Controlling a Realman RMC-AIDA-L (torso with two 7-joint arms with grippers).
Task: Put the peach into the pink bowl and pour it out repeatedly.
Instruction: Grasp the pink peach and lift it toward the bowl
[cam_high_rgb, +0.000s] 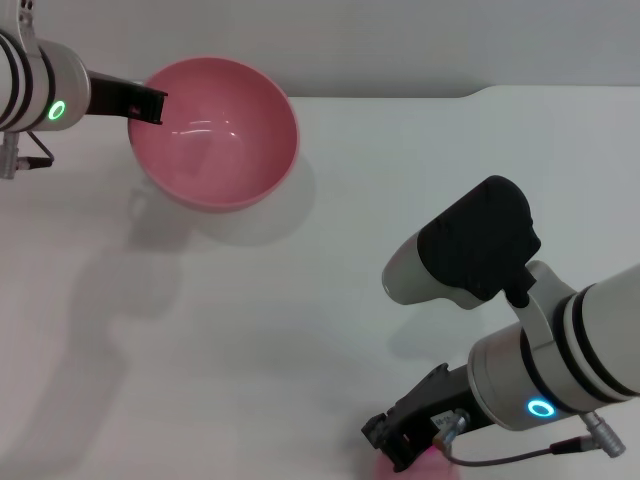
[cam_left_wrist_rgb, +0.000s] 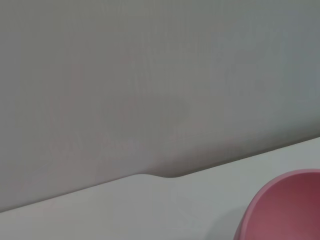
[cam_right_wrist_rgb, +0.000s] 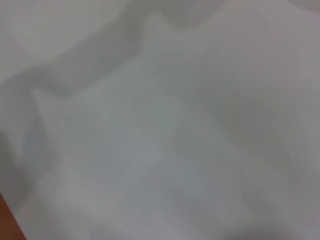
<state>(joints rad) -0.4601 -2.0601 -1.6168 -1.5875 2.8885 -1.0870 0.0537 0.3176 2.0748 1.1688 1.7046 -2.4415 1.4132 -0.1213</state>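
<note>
The pink bowl (cam_high_rgb: 215, 135) hangs tilted over the table at the far left, its inside empty and its shadow on the table below. My left gripper (cam_high_rgb: 148, 103) is clamped on the bowl's left rim. Part of that bowl (cam_left_wrist_rgb: 287, 210) shows in the left wrist view. A sliver of the peach (cam_high_rgb: 412, 468) peeks out at the near edge of the head view. My right gripper (cam_high_rgb: 392, 442) hovers right over it, and whether it touches the fruit is hidden. The right wrist view shows white table surface and a sliver of orange-brown at the bottom left corner.
The white table (cam_high_rgb: 330, 300) ends at a back edge with a small step (cam_high_rgb: 475, 93) on the far right, grey wall behind. My right forearm and its black wrist housing (cam_high_rgb: 480, 245) stand over the near right of the table.
</note>
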